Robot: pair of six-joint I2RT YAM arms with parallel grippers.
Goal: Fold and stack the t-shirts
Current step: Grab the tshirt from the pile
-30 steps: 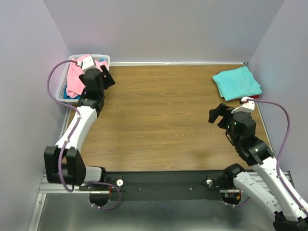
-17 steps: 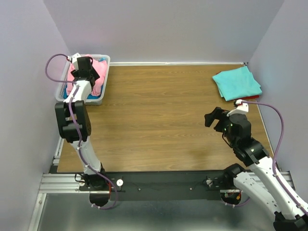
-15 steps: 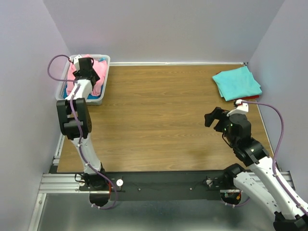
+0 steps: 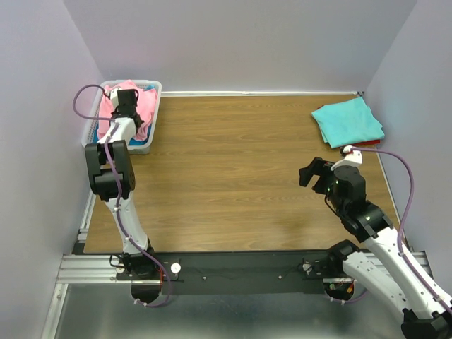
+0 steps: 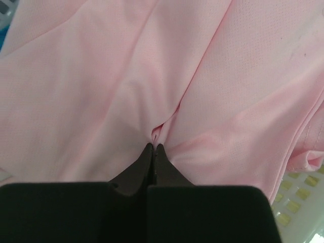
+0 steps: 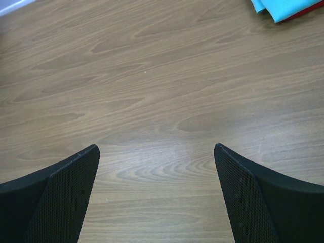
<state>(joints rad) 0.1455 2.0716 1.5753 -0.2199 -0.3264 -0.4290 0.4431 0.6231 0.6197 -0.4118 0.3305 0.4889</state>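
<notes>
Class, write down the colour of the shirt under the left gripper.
Light pink; the shirt shows best in the left wrist view, pinched by the left gripper.

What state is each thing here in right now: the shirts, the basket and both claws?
left gripper: shut on the pink t-shirt.
right gripper: open, above the bare table.
pink t-shirt: crumpled in the basket, pinched.
aqua t-shirt: folded, lying on the red t-shirt.
red t-shirt: under the aqua one, only an edge showing.
basket: upright, holding shirts.

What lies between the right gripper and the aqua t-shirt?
Only bare table separates the right gripper and the aqua t-shirt, shown in the top external view.
</notes>
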